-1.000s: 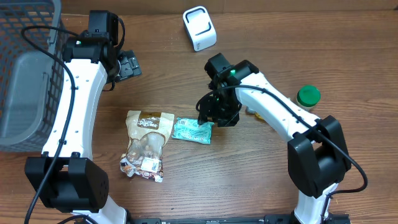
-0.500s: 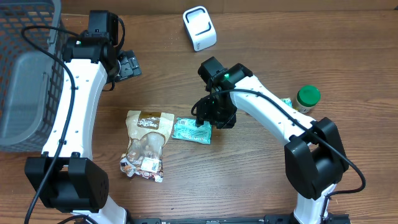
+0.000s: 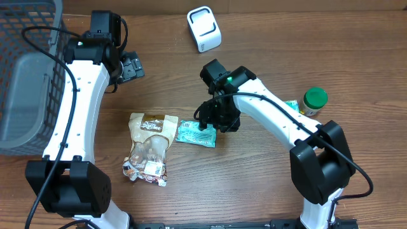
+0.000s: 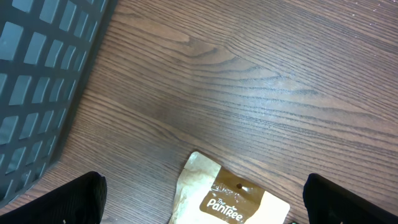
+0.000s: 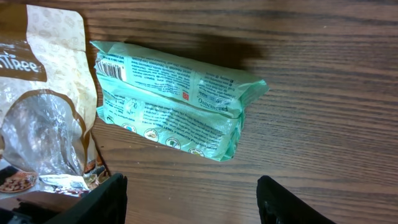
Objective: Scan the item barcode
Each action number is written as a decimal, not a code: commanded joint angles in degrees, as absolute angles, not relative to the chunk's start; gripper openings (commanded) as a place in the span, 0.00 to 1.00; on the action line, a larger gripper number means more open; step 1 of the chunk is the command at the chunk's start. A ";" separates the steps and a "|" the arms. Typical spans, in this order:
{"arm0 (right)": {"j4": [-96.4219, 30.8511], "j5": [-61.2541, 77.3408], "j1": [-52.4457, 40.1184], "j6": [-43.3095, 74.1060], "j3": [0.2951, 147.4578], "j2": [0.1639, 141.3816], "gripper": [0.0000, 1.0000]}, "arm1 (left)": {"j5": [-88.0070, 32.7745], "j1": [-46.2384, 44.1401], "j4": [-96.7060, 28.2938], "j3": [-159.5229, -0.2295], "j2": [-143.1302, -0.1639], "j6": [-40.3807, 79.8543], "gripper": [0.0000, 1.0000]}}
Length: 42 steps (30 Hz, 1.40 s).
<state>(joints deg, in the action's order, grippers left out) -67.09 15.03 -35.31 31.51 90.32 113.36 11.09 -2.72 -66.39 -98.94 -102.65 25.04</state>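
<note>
The green packet (image 5: 174, 109) is lying flat on the table (image 5: 323, 74), near the middle of the overhead frame. In the right wrist view its barcode (image 5: 109, 68) is showing at the packet's upper left corner, facing up. The packet's left end is lying close against the brown snack bag (image 3: 150, 141); whether the two are touching I cannot tell.

The right gripper (image 3: 213, 121) is hovering over the packet's right end in the overhead view. It is released: its jaws are standing apart with nothing between them. In the wrist view its dark fingers (image 5: 109, 199) are showing along the bottom edge of the frame, below the packet and clear of it.

The left gripper (image 3: 131, 67) is hanging in the upper left part of the overhead frame, well apart from the packet, spread wide and grasping nothing. Its wrist camera is looking down on bare wood, with the top of the snack bag at the bottom edge and the grey basket (image 4: 37, 81) filling the left edge.

The white scanner (image 3: 203, 28) is standing at the top centre of the overhead frame, well apart from the packet. A green-lidded jar (image 3: 315, 98) is standing at the right, just beside the right arm.
</note>
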 commanded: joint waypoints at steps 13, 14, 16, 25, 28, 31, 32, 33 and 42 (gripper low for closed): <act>-67.35 12.43 -35.68 34.81 89.93 112.31 0.64 | 10.87 -2.68 -66.37 -99.46 -101.91 24.21 1.00; -67.24 12.40 -35.68 34.92 89.93 112.31 0.64 | 10.87 -2.68 -66.37 -99.46 -101.91 24.21 1.00; -67.31 11.09 -35.70 36.42 89.91 112.31 0.64 | 10.87 -2.68 -66.37 -99.46 -101.91 24.21 1.00; -56.18 9.96 -36.36 42.48 80.93 112.31 0.62 | 10.87 -2.68 -66.37 -99.46 -101.91 24.21 1.00; -50.98 9.93 -36.36 45.60 77.12 112.36 0.58 | 10.87 -2.68 -66.37 -99.46 -101.89 24.21 1.00; -43.86 10.57 -36.36 46.65 73.30 112.36 0.53 | 10.87 -2.68 -66.37 -99.46 -101.89 24.21 1.00; -41.98 11.05 -36.38 46.65 72.34 112.36 0.51 | 10.87 -2.68 -66.37 -99.46 -101.91 24.21 1.00; -39.31 12.32 -36.38 46.70 70.72 112.36 0.49 | 10.87 -2.68 -66.37 -99.46 -101.91 24.21 0.99; -36.47 13.34 -36.36 46.72 68.29 112.36 0.28 | 10.87 -2.68 -66.37 -99.46 -101.91 24.21 1.00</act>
